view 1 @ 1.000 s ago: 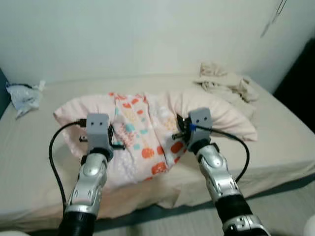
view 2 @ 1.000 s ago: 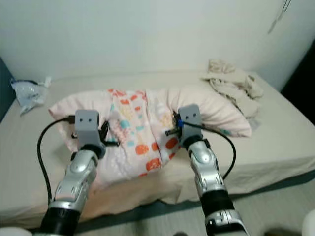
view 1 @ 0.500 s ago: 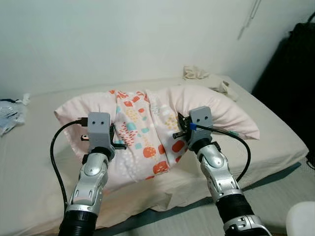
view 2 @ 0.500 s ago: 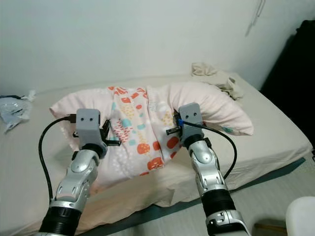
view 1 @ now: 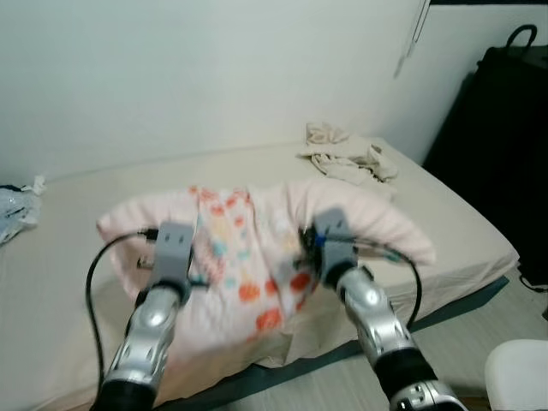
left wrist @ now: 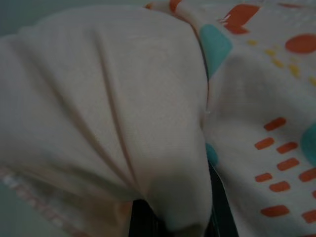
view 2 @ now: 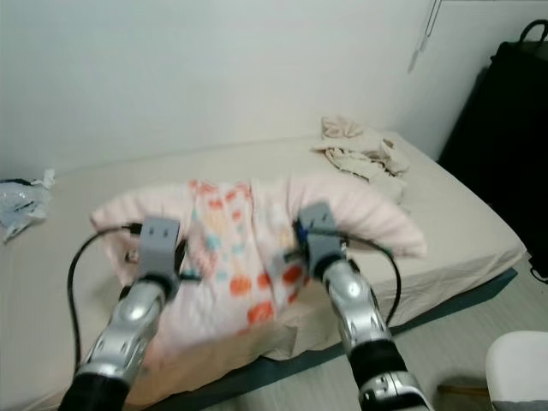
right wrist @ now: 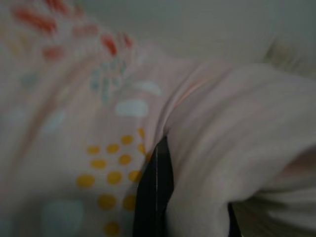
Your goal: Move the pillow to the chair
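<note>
One pink pillow [view 1: 257, 248] (patterned cloth across its middle) is held up above the bed [view 1: 454, 231], left claw [view 1: 193, 261] and right claw [view 1: 310, 257] each clamped on it. One clothes heap [view 1: 347, 154] at two o'clock; white wall [view 1: 214, 68] behind.

Both silver arms reach forward side by side, elbows low. The left claw [view 1: 199, 272] and the right claw [view 1: 301, 257] each pinch a fold of pink cloth between their black fingers [right wrist: 154, 197], wrists level, cables looping outward.
</note>
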Tool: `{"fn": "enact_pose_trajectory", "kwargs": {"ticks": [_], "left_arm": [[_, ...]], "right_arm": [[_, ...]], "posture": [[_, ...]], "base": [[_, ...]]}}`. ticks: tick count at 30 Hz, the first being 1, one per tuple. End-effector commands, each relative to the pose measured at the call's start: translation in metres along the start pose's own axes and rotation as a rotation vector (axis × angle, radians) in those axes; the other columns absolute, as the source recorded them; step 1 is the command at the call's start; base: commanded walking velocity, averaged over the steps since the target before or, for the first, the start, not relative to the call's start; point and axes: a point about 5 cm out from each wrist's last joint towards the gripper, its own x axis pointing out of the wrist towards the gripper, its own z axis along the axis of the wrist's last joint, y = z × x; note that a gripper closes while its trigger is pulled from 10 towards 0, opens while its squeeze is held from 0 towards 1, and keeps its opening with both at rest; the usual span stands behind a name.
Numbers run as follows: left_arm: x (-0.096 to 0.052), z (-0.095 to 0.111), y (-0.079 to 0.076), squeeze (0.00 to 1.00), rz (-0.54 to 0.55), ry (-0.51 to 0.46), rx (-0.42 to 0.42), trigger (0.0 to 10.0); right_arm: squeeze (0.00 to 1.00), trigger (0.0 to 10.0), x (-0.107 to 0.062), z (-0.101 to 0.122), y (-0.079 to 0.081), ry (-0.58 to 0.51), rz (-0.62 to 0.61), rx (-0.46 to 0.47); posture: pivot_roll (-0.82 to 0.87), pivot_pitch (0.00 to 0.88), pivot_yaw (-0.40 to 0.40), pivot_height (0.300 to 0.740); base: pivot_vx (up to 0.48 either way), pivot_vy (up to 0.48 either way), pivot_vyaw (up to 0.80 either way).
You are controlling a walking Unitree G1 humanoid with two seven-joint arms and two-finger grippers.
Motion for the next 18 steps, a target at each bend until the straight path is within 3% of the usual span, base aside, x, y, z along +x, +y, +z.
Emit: {"fn": "enact_pose_trajectory", "kwargs": {"ticks": [1, 2, 8, 14, 18], "left_arm": [[0.002, 0.005, -0.005, 0.00, -0.042, -0.022, -0.013, 10.0], [0.000, -0.001, -0.006, 0.00, -0.058, 0.004, -0.022, 10.0], [-0.002, -0.001, -0.014, 0.00, -0.076, -0.015, -0.012, 10.0], [-0.001, 0.009, -0.027, 0.00, -0.124, -0.096, 0.020, 10.0], [-0.001, 0.018, -0.028, 0.00, -0.129, -0.133, 0.047, 10.0]], "right_arm": [[0.00, 10.0, 0.004, 0.008, 0.009, -0.042, 0.054, -0.051], [0.00, 10.0, 0.001, -0.001, 0.008, -0.007, 0.032, -0.026], [0.00, 10.0, -0.001, -0.005, 0.003, 0.001, -0.039, 0.008], [0.00, 10.0, 0.002, 0.007, 0.004, -0.090, -0.059, 0.007], [0.00, 10.0, 0.004, 0.015, 0.004, -0.132, -0.052, 0.021]], "posture": [[-0.07, 0.044, -0.072, 0.740], [-0.05, 0.046, -0.080, 0.740], [-0.04, 0.036, -0.080, 0.740], [-0.03, 0.017, -0.080, 0.740], [-0.03, 0.016, -0.079, 0.740]], "base": [[0.000, 0.000, 0.00], [0.000, 0.000, 0.00], [0.000, 0.000, 0.00], [0.000, 0.000, 0.00], [0.000, 0.000, 0.00]]}}
